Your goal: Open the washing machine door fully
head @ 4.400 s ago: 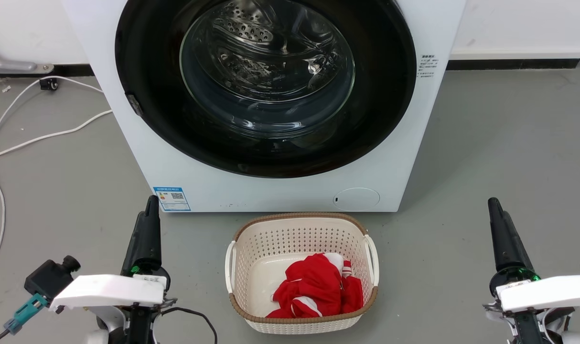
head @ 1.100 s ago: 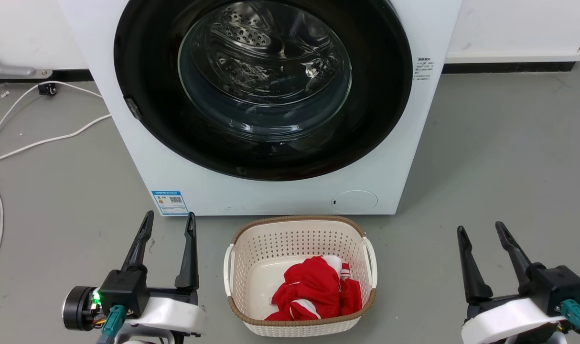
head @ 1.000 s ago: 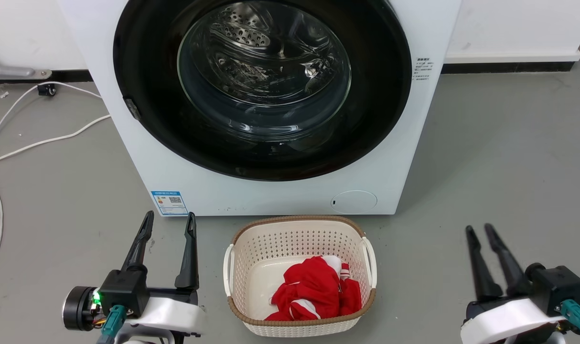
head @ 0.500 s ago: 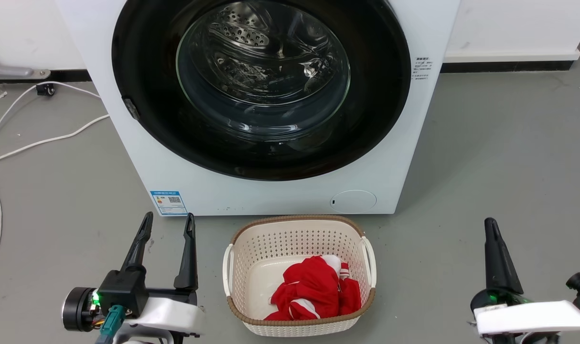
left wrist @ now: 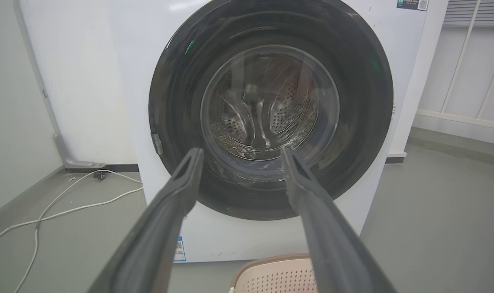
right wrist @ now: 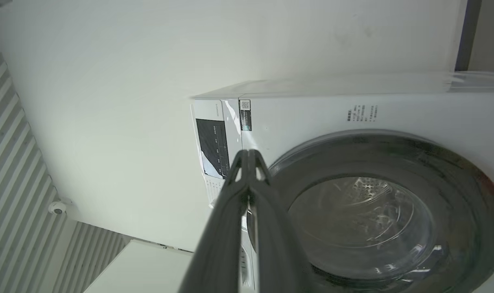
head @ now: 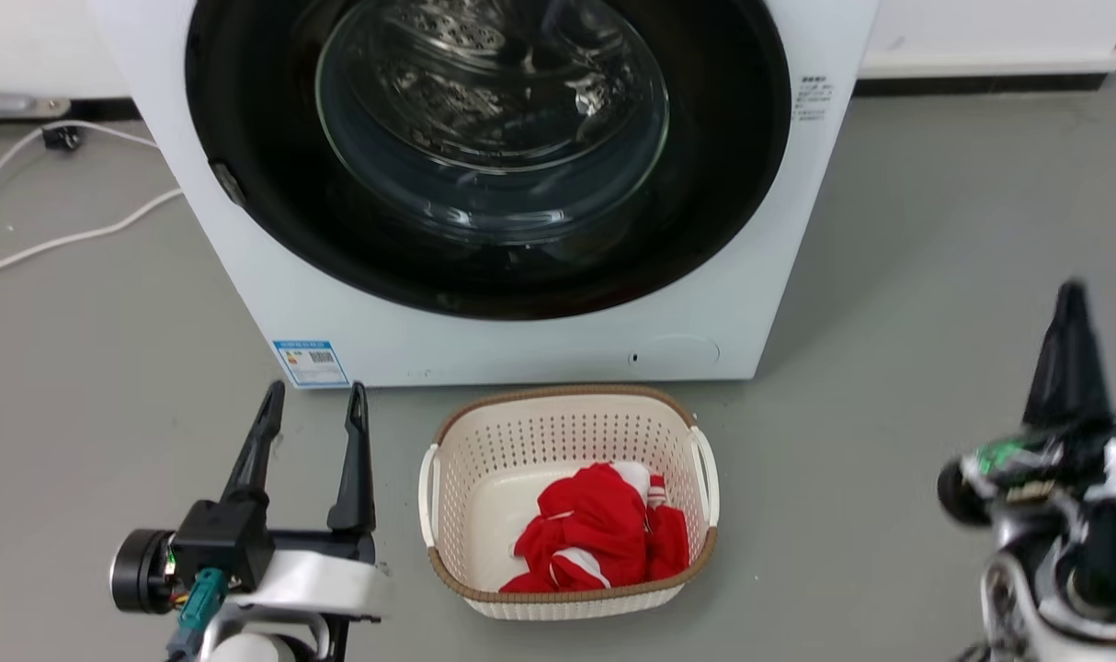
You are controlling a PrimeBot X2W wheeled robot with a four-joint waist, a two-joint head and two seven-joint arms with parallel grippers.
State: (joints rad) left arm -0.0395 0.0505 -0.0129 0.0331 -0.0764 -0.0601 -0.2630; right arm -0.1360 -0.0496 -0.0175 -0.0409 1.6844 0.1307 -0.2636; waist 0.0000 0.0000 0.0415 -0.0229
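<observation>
"Facing where, that door (head: 489, 138)?"
"Straight toward the near side, shut flat on the front of the white machine (head: 521, 345). It is round, so it has no long axis: a glossy black rim around a bulging clear glass bowl, with perforated steel showing through. A small grey tab (head: 228, 184) sits on the rim's left edge."
"What lies around it?"
"On the smooth grey floor (head: 889, 276), just on the near side of the machine, stands a cream plastic basket (head: 563, 393) with holed walls and a brown woven-looking rim. Crumpled red and white cloth (head: 595, 542) lies in it. The basket sits low, in front of the door's bottom edge. A white cable (head: 62, 241) curls at far left."
"And the pincers?"
"The left pincer (head: 314, 393), near and left of the basket, is spread wide and empty; its wrist view frames the glass between the fingers (left wrist: 178, 191). The right pincer (head: 1070, 303), blurred at near right, has its fingers pressed together on nothing, well apart from the door."
</observation>
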